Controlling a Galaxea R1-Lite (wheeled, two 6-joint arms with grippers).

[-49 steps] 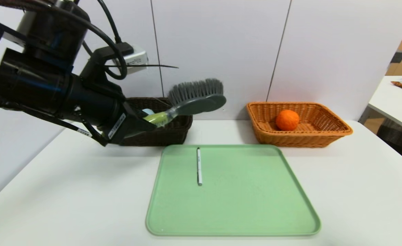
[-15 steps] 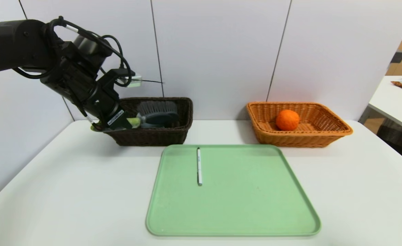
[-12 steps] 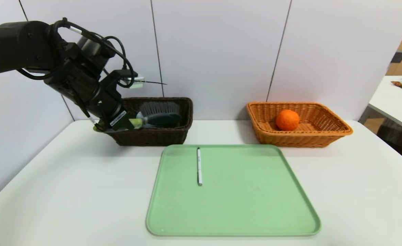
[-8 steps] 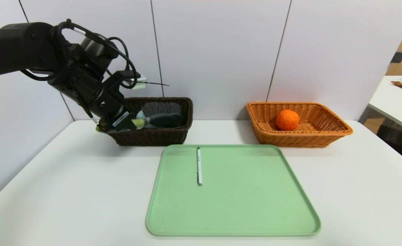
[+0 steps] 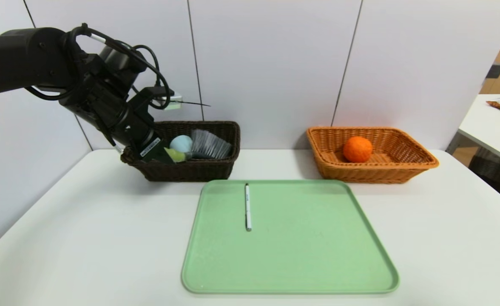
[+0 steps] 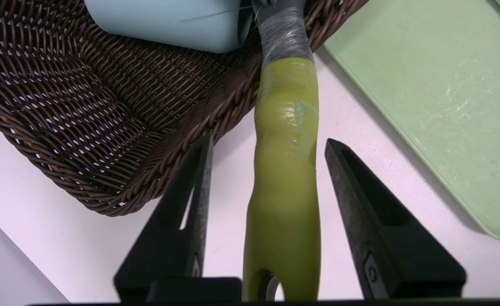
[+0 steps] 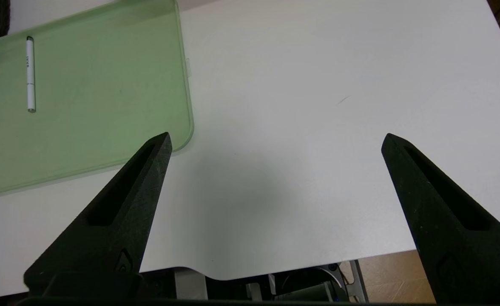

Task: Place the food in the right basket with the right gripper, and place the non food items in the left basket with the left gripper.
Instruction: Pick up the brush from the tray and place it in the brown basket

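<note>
Fingers of my left gripper point(image 6: 267, 146) stand apart on either side of the brush point(image 6: 286, 170) handle, freeing it; its bristled head lies in the dark basket point(image 5: 190, 168), where non-food belongs. Right gripper point(image 7: 275, 142) waits wide open, parked near the table's edge.

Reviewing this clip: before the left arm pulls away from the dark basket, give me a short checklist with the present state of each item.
1. Left tool let go of the brush handle: ok, gaps show on both sides of it.
2. Brush head inside the dark basket: ok, bristles sit within the rim.
3. Whole brush inside: not ok, the handle lies across the rim and sticks out.
4. Brush will stay put once the tool leaves: cannot tell.
5. Pen left on the green tray: ok, lying free for the next pick.
6. Orange in the light basket; right tool open, parked over the table: ok.
</note>
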